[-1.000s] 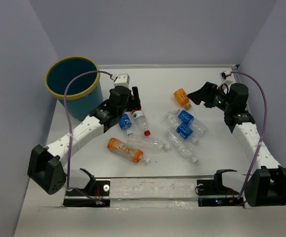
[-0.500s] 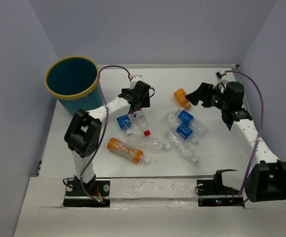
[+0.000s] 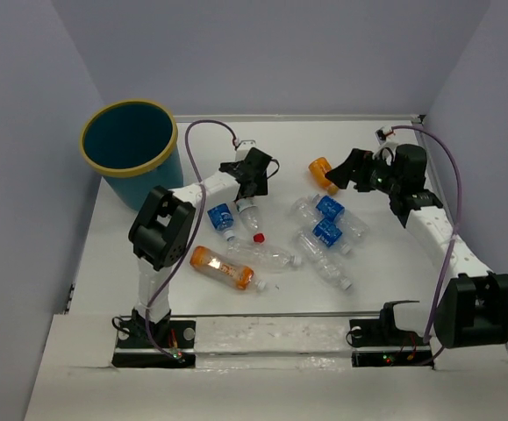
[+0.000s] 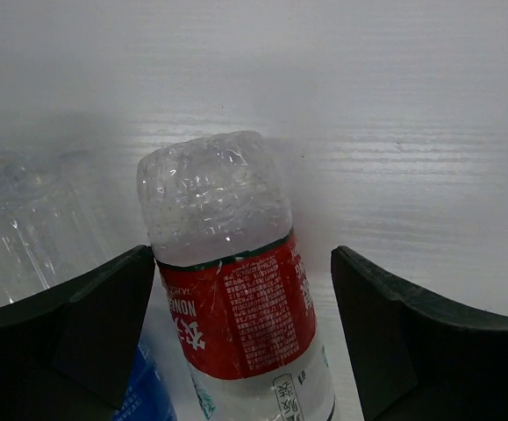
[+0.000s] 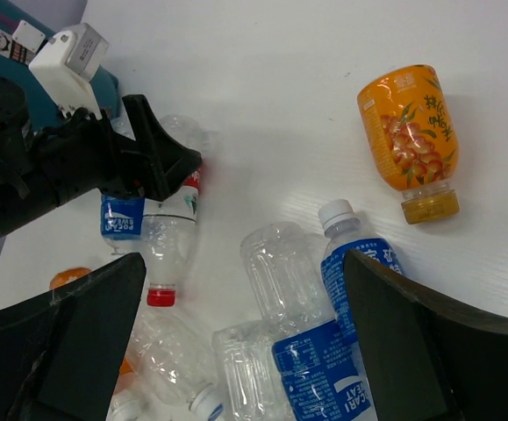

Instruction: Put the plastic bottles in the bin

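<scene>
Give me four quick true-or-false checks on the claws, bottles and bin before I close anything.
1. The left claw, open, straddles the red-labelled bottle. True.
2. The right claw grips the far orange bottle. False: it is open and holds nothing; that bottle lies apart from it.
3. Bottles show inside the bin. False: none shows in it in the top view.
4. A second orange bottle lies on its side, in no claw. True.
</scene>
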Available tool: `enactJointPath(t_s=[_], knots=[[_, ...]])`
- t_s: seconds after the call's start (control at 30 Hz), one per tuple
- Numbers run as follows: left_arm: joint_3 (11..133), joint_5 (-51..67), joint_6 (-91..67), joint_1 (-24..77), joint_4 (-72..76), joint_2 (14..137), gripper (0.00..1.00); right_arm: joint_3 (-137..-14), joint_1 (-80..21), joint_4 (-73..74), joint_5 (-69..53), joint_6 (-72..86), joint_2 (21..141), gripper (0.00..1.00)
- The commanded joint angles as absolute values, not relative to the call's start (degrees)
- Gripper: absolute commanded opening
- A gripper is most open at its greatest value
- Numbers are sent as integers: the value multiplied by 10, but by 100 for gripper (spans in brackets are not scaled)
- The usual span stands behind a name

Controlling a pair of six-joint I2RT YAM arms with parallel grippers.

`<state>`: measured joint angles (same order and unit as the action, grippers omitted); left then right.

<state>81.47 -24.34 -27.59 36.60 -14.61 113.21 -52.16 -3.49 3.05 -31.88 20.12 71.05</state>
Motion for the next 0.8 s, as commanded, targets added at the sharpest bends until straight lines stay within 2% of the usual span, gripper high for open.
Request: enactJointPath(t_s=[0.0, 0.07, 0.1, 0.27, 0.3, 0.4, 0.53, 0.7, 0.77], knots=[[834, -243, -284, 361, -131, 1143, 89, -556, -40, 17, -327, 185, 731, 100], [833, -241, -283, 359, -125, 1148, 86, -563, -40, 18, -328, 182, 742, 100], [831, -240, -283, 357, -116, 1147, 80, -566, -40, 18, -328, 179, 752, 100], [828, -224, -279, 352, -84, 1149, 66, -594, -40, 40, -298, 149, 797, 100], [829, -223, -279, 352, -79, 1149, 65, -611, -40, 55, -291, 131, 807, 100], [832, -213, -276, 349, -53, 1149, 50, -657, -40, 94, -251, 91, 858, 100], [839, -184, -263, 348, -25, 1129, 40, -727, -40, 146, -220, 41, 937, 100], [862, -123, -249, 348, 3, 1043, 38, -794, -68, 201, -208, -49, 1025, 100], [891, -113, -238, 349, 35, 1004, 36, -829, -101, 217, -164, -98, 1059, 100]])
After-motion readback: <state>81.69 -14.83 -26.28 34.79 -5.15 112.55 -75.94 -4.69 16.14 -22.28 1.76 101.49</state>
